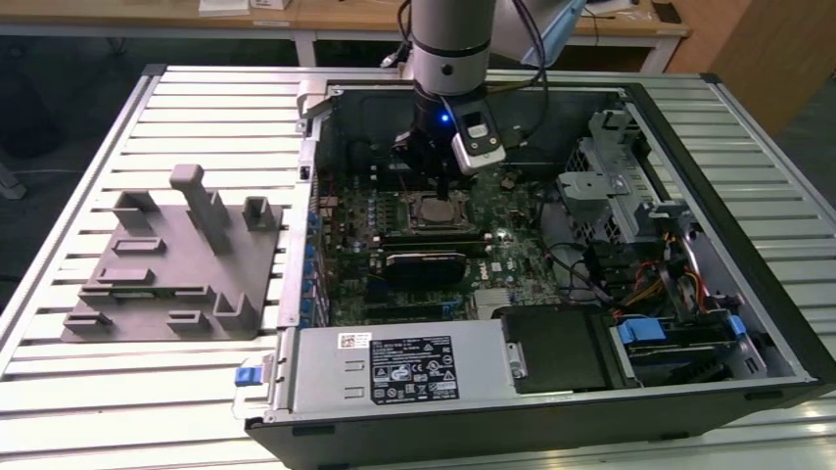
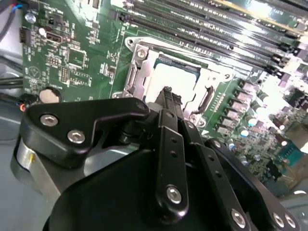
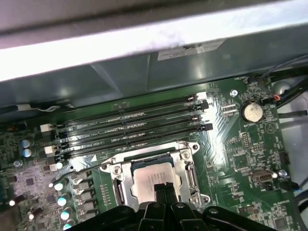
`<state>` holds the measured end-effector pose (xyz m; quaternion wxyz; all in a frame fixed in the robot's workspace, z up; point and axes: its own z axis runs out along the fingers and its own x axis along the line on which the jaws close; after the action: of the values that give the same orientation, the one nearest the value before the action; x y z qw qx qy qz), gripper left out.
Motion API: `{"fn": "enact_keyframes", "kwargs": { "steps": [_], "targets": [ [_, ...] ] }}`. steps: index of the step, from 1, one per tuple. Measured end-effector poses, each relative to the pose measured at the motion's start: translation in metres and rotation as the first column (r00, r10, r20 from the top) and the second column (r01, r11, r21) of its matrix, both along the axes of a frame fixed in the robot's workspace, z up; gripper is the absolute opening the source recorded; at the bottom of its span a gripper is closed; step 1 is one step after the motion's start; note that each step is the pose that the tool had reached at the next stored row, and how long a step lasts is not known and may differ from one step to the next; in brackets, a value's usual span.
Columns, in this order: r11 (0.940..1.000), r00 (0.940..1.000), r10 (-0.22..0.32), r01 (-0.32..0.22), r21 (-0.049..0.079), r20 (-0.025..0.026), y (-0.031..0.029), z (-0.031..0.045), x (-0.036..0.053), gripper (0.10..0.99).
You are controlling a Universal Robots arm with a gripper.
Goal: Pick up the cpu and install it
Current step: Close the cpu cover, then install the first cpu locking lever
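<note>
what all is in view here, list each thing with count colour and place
table: one, pale grey slats, under everything
computer case: one, black, open, on the table
plastic holder: one, grey, on the table at the exterior view's left of the case
power supply: one, silver with a dark label, inside the case's near edge
circuit board: one, green, on the case floor
socket frame: one, silver, on the board
cpu: one, silver-grey, lying within the socket frame
memory slots: four, black, alongside the socket
coin battery: one, silver, on the board
arm: one, silver-grey, reaching into the case
pincer: one, black, tips together over the cpu
</note>
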<state>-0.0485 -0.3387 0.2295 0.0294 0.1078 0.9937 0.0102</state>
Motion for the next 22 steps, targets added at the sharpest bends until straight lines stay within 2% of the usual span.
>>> {"fn": "enact_keyframes", "kwargs": {
  "steps": [2, 18, 22],
  "targets": [
    [1.0000, 1.0000, 0.000, 0.000, 0.000, 0.0001, 0.0000, 0.0034, 0.0000, 0.106],
    [1.0000, 1.0000, 0.000, 0.000, 0.000, 0.0002, 0.0000, 0.0044, 0.0000, 0.106],
    [1.0000, 1.0000, 0.000, 0.000, 0.000, 0.0001, 0.0000, 0.0045, -0.0044, 0.106]
  ]
}}
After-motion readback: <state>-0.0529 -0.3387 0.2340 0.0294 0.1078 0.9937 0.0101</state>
